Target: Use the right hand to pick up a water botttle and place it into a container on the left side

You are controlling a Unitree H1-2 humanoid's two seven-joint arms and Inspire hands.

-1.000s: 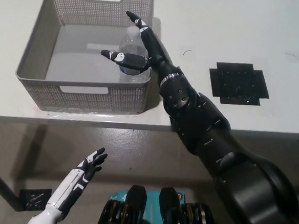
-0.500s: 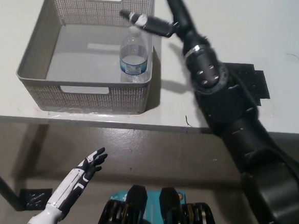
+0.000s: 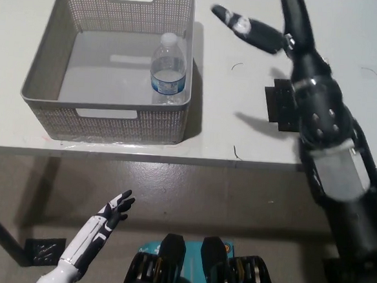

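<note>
Head view: clear plastic bottle (image 3: 168, 69) upright in perforated grey basket (image 3: 45, 67), seemingly untouched.

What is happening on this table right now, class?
A humanoid robot has a water bottle standing upright inside the grey basket, near its right wall. The black right hand is open and empty, held above the white table to the right of the basket, apart from the bottle. The white left hand rests low, below the table edge, fingers apart.

One water bottle (image 3: 168, 69), one grey basket (image 3: 42, 73), one black mat (image 3: 283, 104), one table (image 3: 110, 146), two robot hands
</note>
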